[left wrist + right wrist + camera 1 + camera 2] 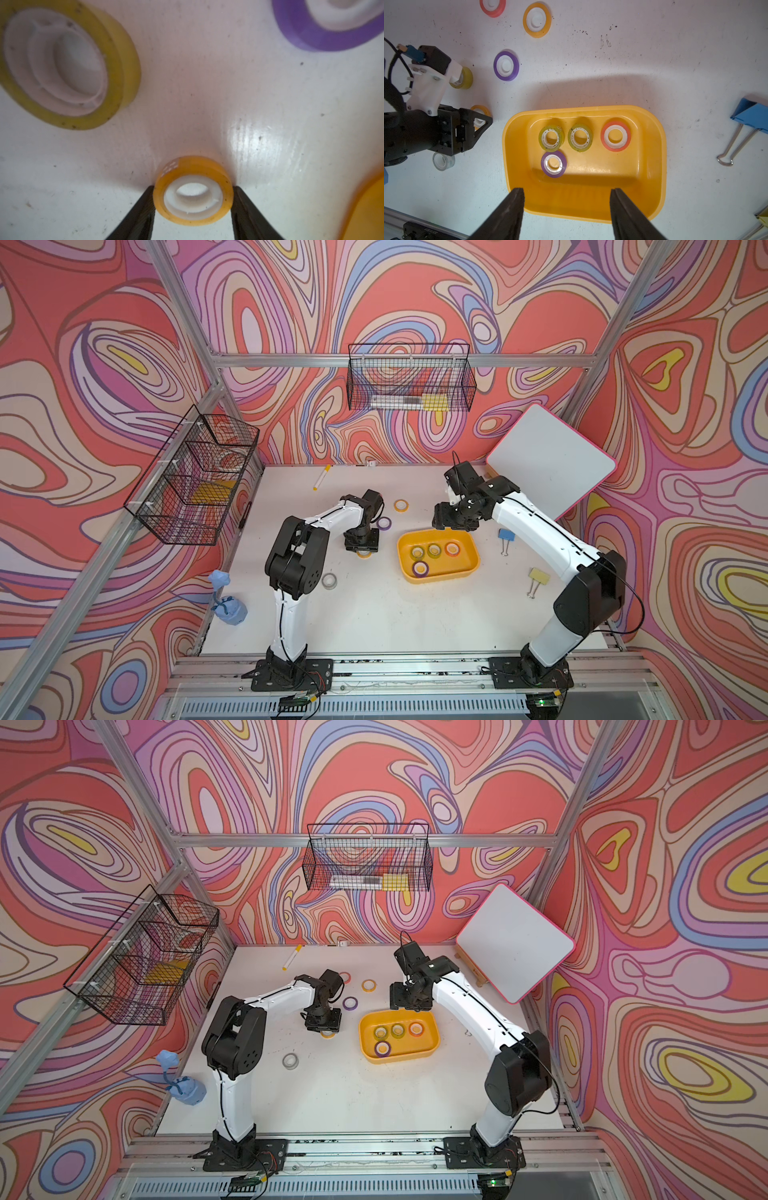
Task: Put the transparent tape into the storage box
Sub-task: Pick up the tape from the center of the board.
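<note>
Walls (415, 302) printed with swirling bands of coral, lilac, blue, cream and yellow close the cell on three sides, braced by an aluminium frame (332, 360). One black wire basket (409, 379) hangs on the back wall, and another wire basket (191, 477) on the left wall. The white surface (374, 614) is scuffed and speckled with dark marks, with a soft glare. A pink-edged whiteboard (548, 460) leans in the far right corner. Along the front edge runs an aluminium rail (415, 672).
</note>
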Action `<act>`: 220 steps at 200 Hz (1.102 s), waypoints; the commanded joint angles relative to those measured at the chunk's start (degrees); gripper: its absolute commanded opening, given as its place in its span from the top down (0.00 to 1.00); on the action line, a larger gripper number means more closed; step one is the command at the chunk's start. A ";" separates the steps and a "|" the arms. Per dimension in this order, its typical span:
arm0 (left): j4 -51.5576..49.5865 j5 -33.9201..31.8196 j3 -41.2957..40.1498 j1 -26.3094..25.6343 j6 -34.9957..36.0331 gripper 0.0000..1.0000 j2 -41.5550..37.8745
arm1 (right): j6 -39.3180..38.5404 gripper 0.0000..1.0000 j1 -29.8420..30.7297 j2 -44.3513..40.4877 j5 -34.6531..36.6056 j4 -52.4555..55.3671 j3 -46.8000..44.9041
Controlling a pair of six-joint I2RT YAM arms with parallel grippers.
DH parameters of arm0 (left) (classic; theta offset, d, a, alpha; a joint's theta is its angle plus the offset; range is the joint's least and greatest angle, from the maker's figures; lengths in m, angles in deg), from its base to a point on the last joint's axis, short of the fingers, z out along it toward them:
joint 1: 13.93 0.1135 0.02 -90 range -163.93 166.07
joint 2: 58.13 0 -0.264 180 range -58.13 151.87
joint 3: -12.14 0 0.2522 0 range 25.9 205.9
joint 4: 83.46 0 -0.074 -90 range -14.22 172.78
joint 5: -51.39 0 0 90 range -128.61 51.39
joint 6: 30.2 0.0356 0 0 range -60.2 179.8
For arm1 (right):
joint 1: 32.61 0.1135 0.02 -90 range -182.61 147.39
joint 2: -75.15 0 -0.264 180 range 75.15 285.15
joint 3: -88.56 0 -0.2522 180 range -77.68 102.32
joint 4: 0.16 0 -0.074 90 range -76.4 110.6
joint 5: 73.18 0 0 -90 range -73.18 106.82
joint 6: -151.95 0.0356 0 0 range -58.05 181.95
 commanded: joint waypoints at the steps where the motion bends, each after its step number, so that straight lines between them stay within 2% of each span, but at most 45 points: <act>1: -3.11 -0.86 0.95 0.49 0.34 0.43 -2.94 | 0.65 0.33 0.29 -1.50 0.64 -0.07 -0.74; 102: -10.57 -2.02 4.09 0.20 -1.61 0.45 -10.84 | 0.39 0.33 0.28 -1.94 0.15 -1.36 -2.18; 157: -17.48 -3.17 11.22 -0.79 -1.88 0.44 -14.50 | 0.29 0.33 0.34 -1.19 -0.73 -1.55 -1.97; 220: -23.47 -3.73 20.15 -3.95 -1.92 0.45 -14.76 | 2.64 0.34 0.20 -0.22 0.53 0.48 -1.76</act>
